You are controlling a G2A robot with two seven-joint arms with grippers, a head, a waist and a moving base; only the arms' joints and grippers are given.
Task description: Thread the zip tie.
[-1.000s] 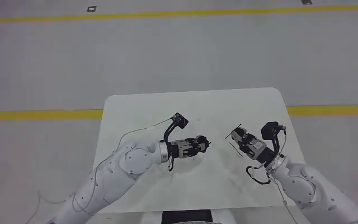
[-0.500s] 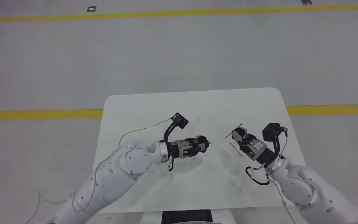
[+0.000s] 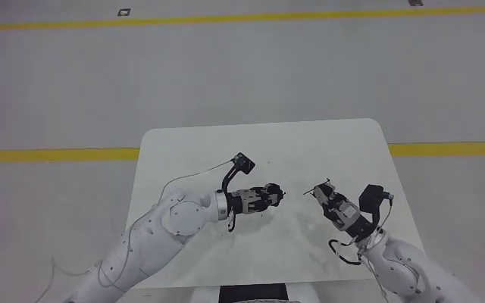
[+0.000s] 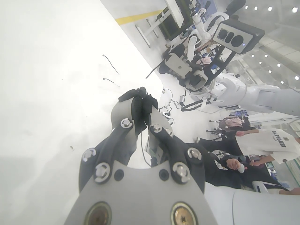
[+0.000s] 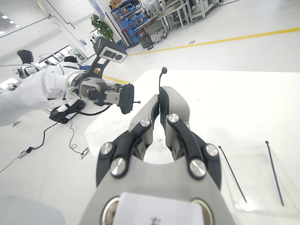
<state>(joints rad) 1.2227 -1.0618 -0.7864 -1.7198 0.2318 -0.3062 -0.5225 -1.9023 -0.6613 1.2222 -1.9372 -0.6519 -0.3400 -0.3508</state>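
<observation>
table (image 3: 227,151): white, rounded corners, both arms over its near half.
left gripper (image 3: 279,195): mid-table, fingers pressed together, aimed at the other arm but well apart from it.
right gripper (image 5: 159,97): over the table's right part, clamped tight!
zip tie (image 5: 160,80): black, pinched in the right gripper, head end sticking out past the fingertips (slightly curved).
spare ties (image 5: 232,176): two, lying flat beside the right gripper.
black stub (image 5: 137,102): pokes from the left pads; cannot tell what it is.
</observation>
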